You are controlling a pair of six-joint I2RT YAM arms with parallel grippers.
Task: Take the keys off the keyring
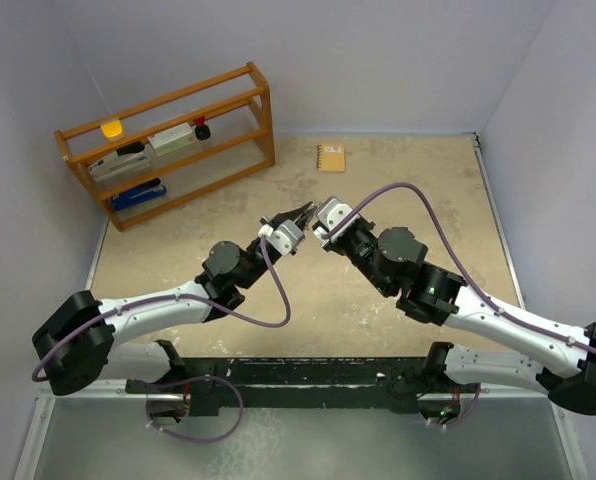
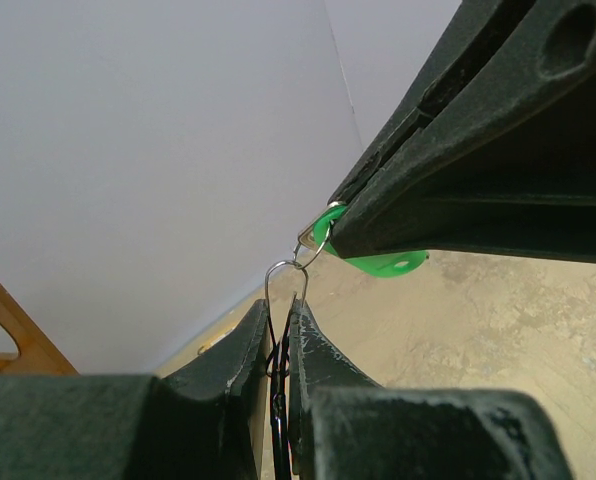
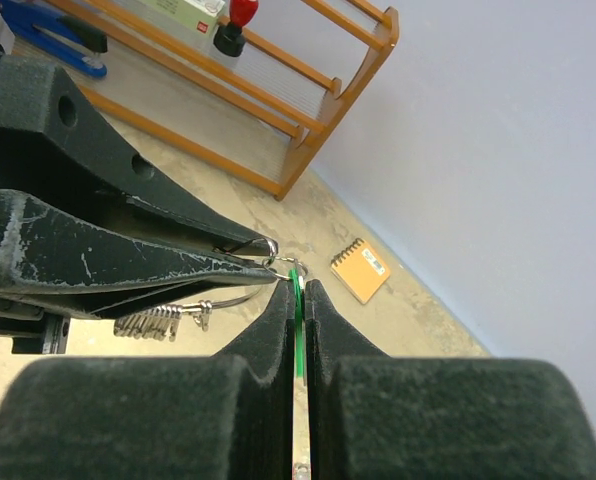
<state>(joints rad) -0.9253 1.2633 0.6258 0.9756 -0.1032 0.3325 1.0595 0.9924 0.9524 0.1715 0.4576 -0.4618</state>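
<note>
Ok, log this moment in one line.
left gripper: shut on keyring | right gripper: shut on green key | green key: on keyring | silver keys: on keyring

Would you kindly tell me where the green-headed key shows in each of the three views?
Top external: not discernible; hidden where left end effector and right end effector meet, centre.
Left wrist: green-headed key right of centre, in the right end effector, hooked on the keyring.
Right wrist: centre, edge-on green strip between the near fingers.
Shared landmark: wooden rack, upper left, lower left, top.
</note>
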